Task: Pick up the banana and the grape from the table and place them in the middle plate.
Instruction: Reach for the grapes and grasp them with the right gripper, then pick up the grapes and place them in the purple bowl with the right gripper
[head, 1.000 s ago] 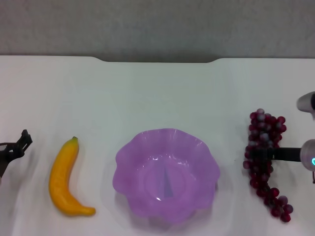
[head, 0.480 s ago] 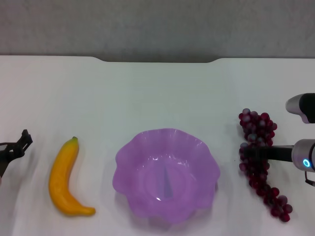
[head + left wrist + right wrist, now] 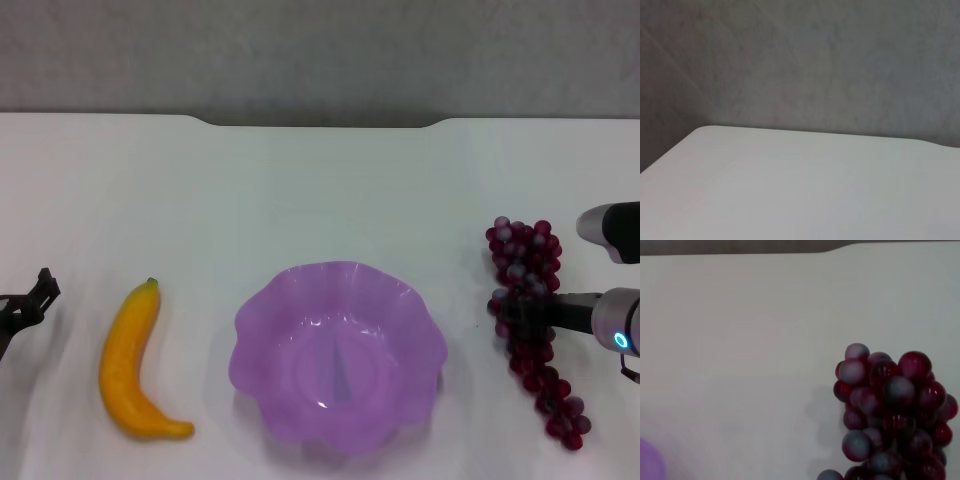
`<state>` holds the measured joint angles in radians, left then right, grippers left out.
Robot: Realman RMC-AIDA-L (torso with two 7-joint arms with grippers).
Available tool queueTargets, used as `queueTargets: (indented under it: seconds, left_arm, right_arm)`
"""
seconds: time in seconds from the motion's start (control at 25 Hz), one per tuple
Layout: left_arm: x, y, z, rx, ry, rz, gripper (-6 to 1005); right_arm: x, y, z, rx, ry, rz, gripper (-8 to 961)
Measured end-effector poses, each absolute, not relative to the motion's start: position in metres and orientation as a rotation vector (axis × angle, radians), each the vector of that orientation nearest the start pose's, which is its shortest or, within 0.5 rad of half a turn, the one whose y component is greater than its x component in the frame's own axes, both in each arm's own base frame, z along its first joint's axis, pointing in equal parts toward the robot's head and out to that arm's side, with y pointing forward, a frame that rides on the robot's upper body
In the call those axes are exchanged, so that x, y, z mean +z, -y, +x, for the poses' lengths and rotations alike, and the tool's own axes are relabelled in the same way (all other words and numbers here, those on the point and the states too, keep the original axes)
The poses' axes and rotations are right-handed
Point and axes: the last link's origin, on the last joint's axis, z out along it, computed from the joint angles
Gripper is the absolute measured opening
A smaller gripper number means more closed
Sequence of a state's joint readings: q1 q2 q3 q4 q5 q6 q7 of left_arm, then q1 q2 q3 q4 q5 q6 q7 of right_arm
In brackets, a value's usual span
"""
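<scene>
The grape bunch (image 3: 530, 325) lies lengthwise at the right of the white table (image 3: 320, 190), dark red with a few frosted grey grapes. My right gripper (image 3: 516, 314) reaches in from the right edge and is closing across the bunch's middle. The right wrist view shows the bunch's upper end close up (image 3: 892, 410), with a sliver of purple rim (image 3: 647, 462). The banana (image 3: 132, 365), yellow-orange with a green tip, lies left of the purple scalloped middle plate (image 3: 262, 318), which holds nothing. My left gripper (image 3: 28, 303) is parked at the left edge, apart from the banana.
The table's notched far edge (image 3: 320, 123) meets a grey wall. The left wrist view shows only a bare table corner (image 3: 790, 185) and the wall. Bare table separates the plate from the banana and from the grapes.
The grape bunch has shifted with my right gripper, toward the plate and a little away from me. The left arm has barely moved.
</scene>
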<state>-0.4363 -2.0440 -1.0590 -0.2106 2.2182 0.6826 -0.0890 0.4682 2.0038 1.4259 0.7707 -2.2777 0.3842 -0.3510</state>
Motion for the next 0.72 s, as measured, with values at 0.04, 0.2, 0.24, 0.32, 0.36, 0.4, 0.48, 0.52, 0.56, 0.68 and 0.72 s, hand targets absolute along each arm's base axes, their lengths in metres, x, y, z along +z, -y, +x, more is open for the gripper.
queueTargets:
  seconds: [0.04,0.2,0.24,0.32,0.36,0.4,0.48,0.52,0.56,0.68,0.72]
  left_arm:
    - [-0.0107,-0.3386,-0.3934,-0.366,0.949,-1.455,893]
    - [-0.0105,-0.3383,-0.3938,-0.364,0.949,-1.454,893]
    - [-0.0106,-0.3383,-0.3937,-0.364,0.949,-1.454,893]
    - [-0.011,-0.3384,-0.3934,-0.365,0.949,-1.456,893]
    - [-0.0112,-0.3384,-0.3933,-0.365,0.949,-1.457,893]
    - [-0.0113,-0.3384,-0.3932,-0.365,0.949,-1.457,893]
    - [-0.0112,-0.3385,-0.3932,-0.365,0.949,-1.456,893]
    - [-0.0111,-0.3386,-0.3932,-0.366,0.949,-1.455,893]
    - [-0.011,-0.3387,-0.3932,-0.366,0.95,-1.455,893]
    - [-0.011,-0.3389,-0.393,-0.366,0.949,-1.455,894]
    - [-0.011,-0.3389,-0.393,-0.366,0.949,-1.455,894]
  right_arm:
    - [-0.046,-0.3861,0.3072,0.055,-1.187,-1.967,658]
    - [-0.0491,-0.3844,0.3102,0.048,-1.139,-1.966,643]
    - [-0.0498,-0.384,0.3108,0.048,-1.129,-1.965,639]
    - [-0.0508,-0.3833,0.3117,0.05,-1.117,-1.963,625]
    - [-0.051,-0.383,0.312,0.052,-1.113,-1.961,615]
    - [-0.0512,-0.3827,0.3123,0.052,-1.11,-1.961,605]
    - [-0.0511,-0.3822,0.3131,0.053,-1.109,-1.958,585]
    - [-0.0511,-0.3819,0.3136,0.053,-1.11,-1.957,578]
    - [-0.0511,-0.3818,0.3138,0.053,-1.111,-1.957,570]
    - [-0.0509,-0.3818,0.314,0.055,-1.107,-1.954,548]
    - [-0.0509,-0.382,0.3137,0.057,-1.103,-1.954,541]
